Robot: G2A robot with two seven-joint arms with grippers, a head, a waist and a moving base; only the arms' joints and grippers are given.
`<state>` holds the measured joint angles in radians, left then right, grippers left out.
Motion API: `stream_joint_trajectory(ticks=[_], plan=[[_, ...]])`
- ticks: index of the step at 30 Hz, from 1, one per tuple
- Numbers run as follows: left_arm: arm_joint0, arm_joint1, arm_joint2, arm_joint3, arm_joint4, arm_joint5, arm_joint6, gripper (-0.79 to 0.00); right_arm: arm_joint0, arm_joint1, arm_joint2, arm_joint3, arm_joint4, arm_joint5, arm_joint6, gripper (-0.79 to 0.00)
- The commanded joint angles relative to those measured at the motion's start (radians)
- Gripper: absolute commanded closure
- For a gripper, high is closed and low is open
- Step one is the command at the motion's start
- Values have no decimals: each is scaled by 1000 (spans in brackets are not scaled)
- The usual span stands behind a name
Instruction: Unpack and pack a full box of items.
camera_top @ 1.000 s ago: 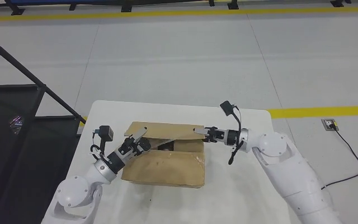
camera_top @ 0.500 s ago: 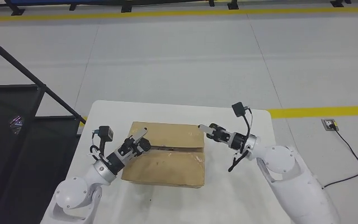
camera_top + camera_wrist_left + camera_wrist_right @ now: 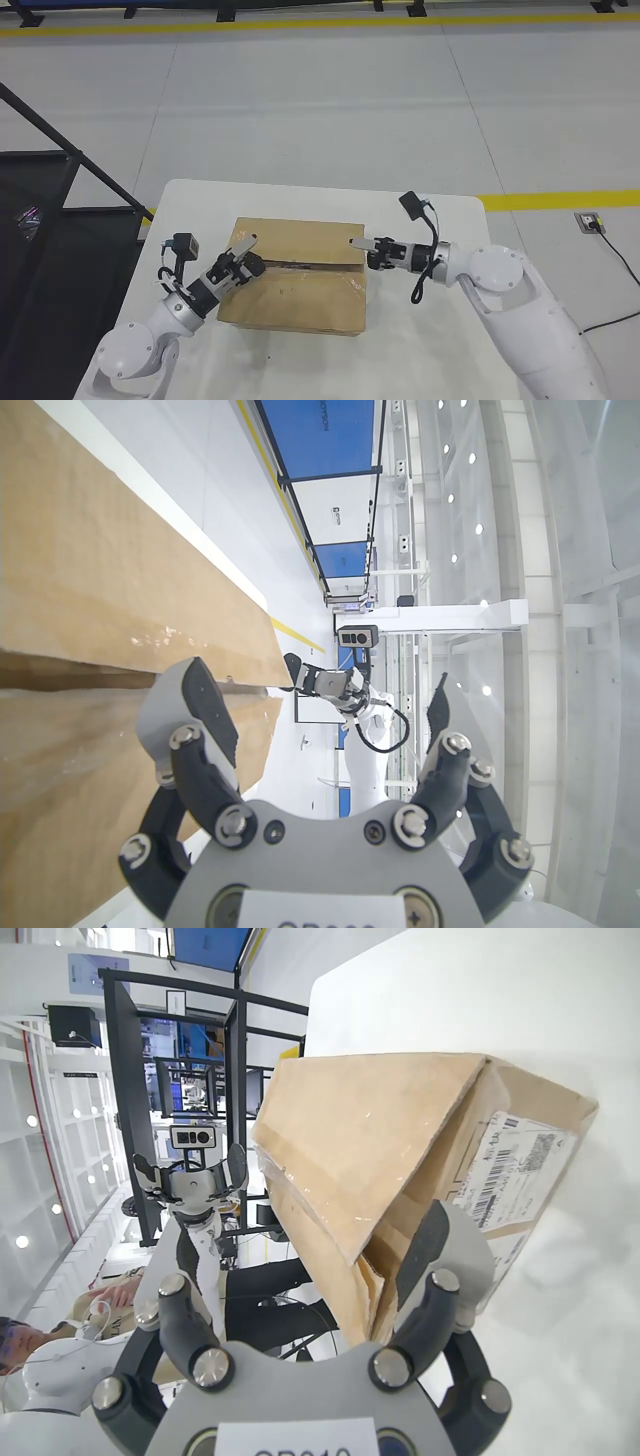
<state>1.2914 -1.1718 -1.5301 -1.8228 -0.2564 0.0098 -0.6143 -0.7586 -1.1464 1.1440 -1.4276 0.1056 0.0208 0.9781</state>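
White worktop [image 3: 430,330], rounded corners; black panel [image 3: 40,250] beside it. Brown cardboard box [image 3: 295,275] sat mid-worktop with its flaps flat, glossy tape on the seam and a printed label [image 3: 520,1168] on one end. Left hand [image 3: 245,256] and right hand [image 3: 362,252], both spread apart, flanked its opposite ends.

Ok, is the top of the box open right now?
No, the box has both top flaps folded down, meeting along a seam across the middle.
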Motion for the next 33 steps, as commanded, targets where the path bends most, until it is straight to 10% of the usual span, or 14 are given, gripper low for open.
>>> stream_joint_trajectory(ticks=[1,33], plan=[[3,1,-1,-2,-2,-2,0,-785,13,-3,-8,23,26,-11,21,-785],[-79,-9,36,46,-59,66,215,-785,36,-37,-48,107,139,-331,-82,-785]])
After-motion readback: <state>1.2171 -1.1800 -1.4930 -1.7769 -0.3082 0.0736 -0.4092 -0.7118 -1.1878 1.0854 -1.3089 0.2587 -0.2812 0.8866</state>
